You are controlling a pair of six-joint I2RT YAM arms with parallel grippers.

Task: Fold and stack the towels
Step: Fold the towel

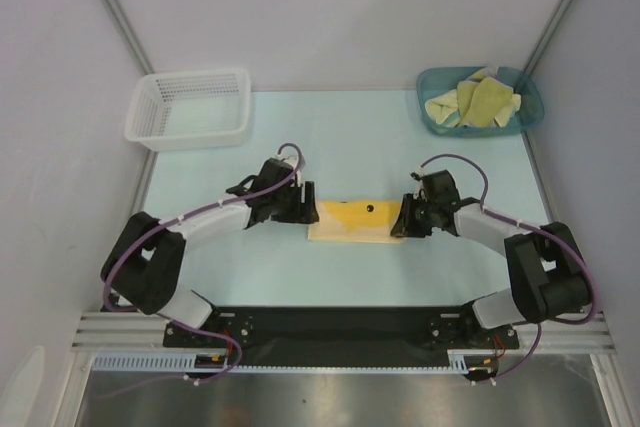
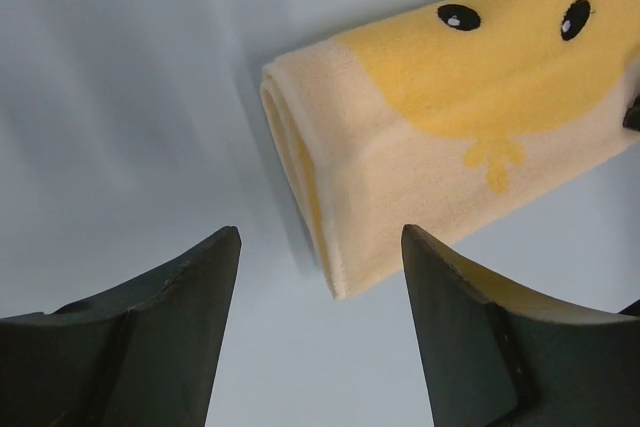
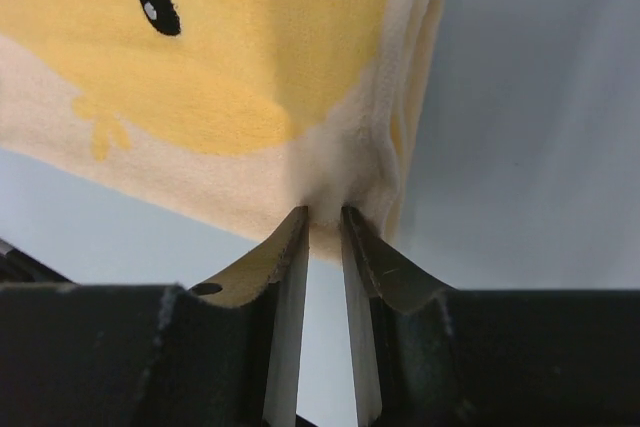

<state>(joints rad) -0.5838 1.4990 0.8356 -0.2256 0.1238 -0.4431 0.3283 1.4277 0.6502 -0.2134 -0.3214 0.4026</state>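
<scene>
Towel (image 1: 355,219) lies folded mid-table (image 1: 230,272), L gripper (image 2: 320,231) open just off its left end, R gripper (image 3: 322,212) pinching its right end; fold looks abt done, next prob needs L to grip the left end too.

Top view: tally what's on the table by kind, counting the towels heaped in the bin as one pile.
Folded yellow towel: 1
Towel pile: 1
Teal bin: 1
White mesh basket: 1
Total: 4
</scene>
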